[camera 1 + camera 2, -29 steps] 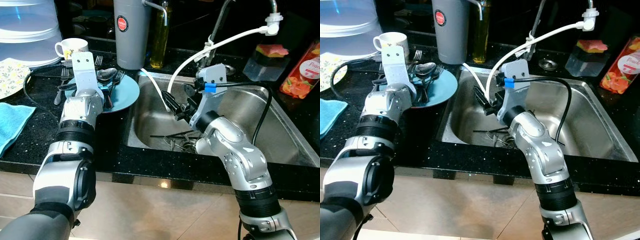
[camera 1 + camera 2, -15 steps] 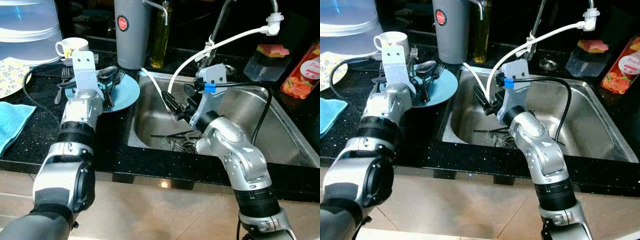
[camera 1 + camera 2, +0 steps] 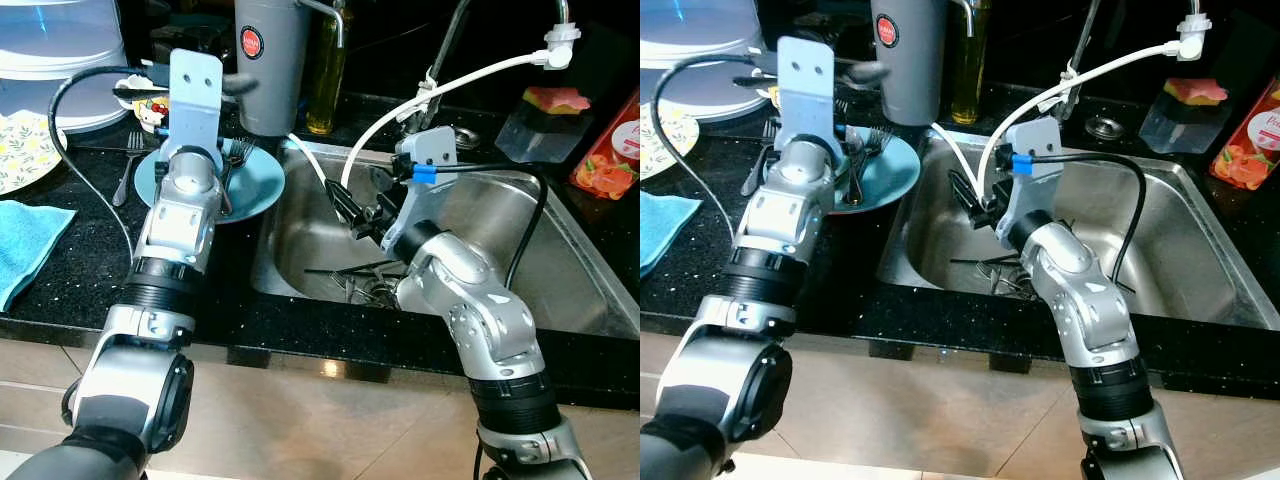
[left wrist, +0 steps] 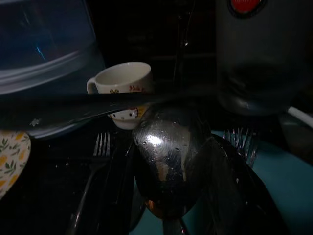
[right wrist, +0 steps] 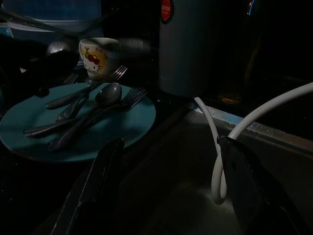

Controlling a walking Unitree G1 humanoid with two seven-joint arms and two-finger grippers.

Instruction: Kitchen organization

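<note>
My left gripper (image 4: pixel 171 205) is raised above the teal plate (image 3: pixel 258 185) and shut on a spoon (image 4: pixel 166 166), whose shiny bowl lies between the two dark fingers. A blurred dark piece of cutlery (image 3: pixel 238 86) sticks out crosswise on both sides behind the left wrist mount. More spoons and forks (image 5: pixel 88 110) lie on the plate. My right gripper (image 3: pixel 352 212) hangs open over the left part of the steel sink (image 3: pixel 560 250), with nothing between its fingers (image 5: pixel 105 171). Several dark utensils (image 3: pixel 350 280) lie at the sink's bottom.
A white cartoon mug (image 4: pixel 124 88) stands behind the plate, beside a grey canister (image 3: pixel 268 60) and an oil bottle (image 3: pixel 322 80). A white hose (image 3: pixel 400 105) droops from the tap into the sink. A fork (image 3: pixel 125 170), blue cloth (image 3: pixel 25 245) and clear cover (image 3: pixel 60 50) are left.
My left arm has risen from the plate, lifting the spoon, and its wrist now stands high before the mug. The right arm has stayed in place.
</note>
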